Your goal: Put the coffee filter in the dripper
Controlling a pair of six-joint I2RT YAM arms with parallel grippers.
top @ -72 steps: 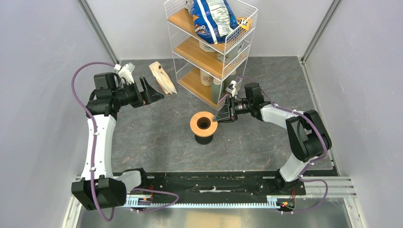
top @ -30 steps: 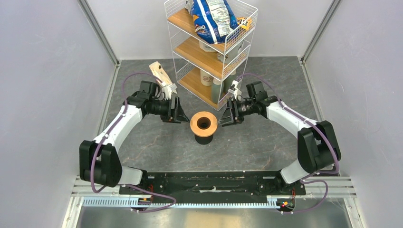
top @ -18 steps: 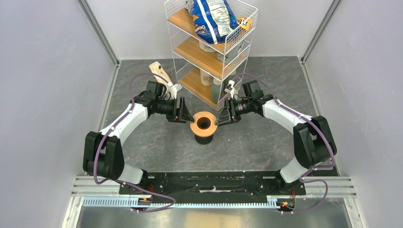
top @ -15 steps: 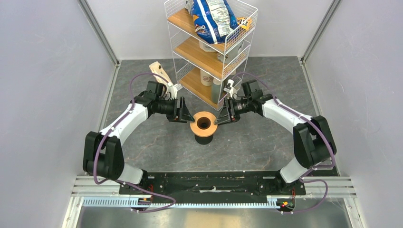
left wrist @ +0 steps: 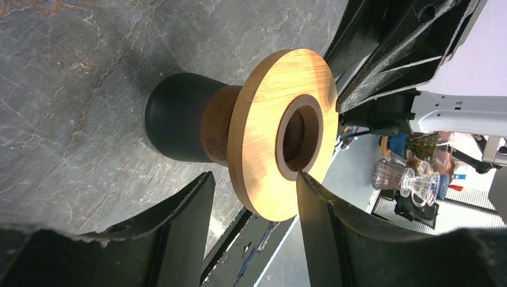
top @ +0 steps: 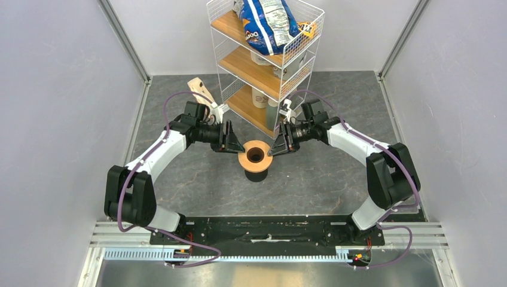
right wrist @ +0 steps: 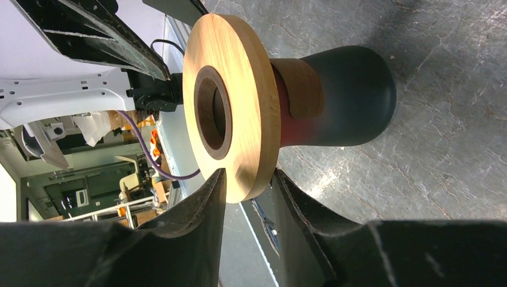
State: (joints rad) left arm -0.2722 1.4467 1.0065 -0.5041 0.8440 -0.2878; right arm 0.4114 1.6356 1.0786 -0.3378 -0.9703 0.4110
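Observation:
The dripper (top: 256, 157) is a tan wooden ring on a dark cup-like body, standing mid-table. It also shows in the left wrist view (left wrist: 266, 131) and the right wrist view (right wrist: 239, 101). My left gripper (top: 234, 145) is open at the ring's left edge, and the rim lies between its spread fingers (left wrist: 254, 174). My right gripper (top: 275, 147) is at the ring's right edge, and its fingers close tight on the rim from both faces (right wrist: 249, 172). No white coffee filter is in view.
A white wire rack (top: 299, 48) with wooden shelves stands just behind the dripper, holding a blue chip bag (top: 266, 21) and cups. A beige folded paper packet (top: 199, 91) lies behind my left arm. Grey walls close in both sides.
My left arm has swung in from the far left to the dripper's left rim. My right gripper has stayed at the right rim. The dripper has barely shifted.

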